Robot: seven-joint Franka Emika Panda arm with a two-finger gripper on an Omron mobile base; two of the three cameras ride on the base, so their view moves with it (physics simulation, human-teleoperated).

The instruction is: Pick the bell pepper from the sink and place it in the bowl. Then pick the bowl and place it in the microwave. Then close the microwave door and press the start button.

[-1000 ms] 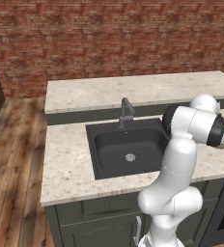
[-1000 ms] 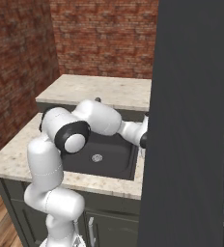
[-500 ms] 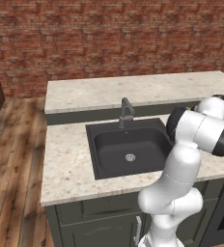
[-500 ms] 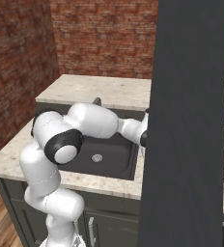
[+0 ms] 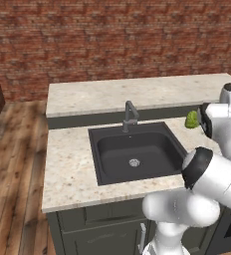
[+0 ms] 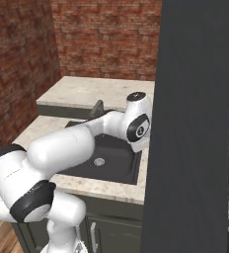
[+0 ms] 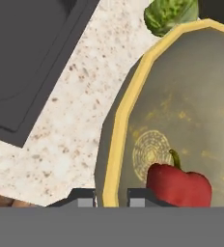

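In the hand view the olive-tan bowl point(image 7: 191, 111) stands on the speckled counter right of the sink point(image 7: 27, 53), close under the hand. The shiny red bell pepper point(image 7: 179, 185) lies inside the bowl near its near rim. My gripper point(image 7: 113, 197) straddles the bowl's yellow rim, one fingertip outside the wall and one inside, open and not yet shut on it. The dark sink point(image 5: 137, 149) with its silver drain point(image 5: 134, 162) holds nothing. A tall dark slab, the open microwave door point(image 6: 193, 123), hides the bowl in the right base view.
A green leafy vegetable point(image 7: 172, 14) point(image 5: 191, 119) lies on the counter just beyond the bowl. The grey faucet point(image 5: 130, 114) rises behind the sink. A raised counter ledge point(image 5: 137, 92) runs along the brick wall.
The arm has swung further right, past the sink, and its upper links have turned over the counter's right end. Sink and counter have not moved.
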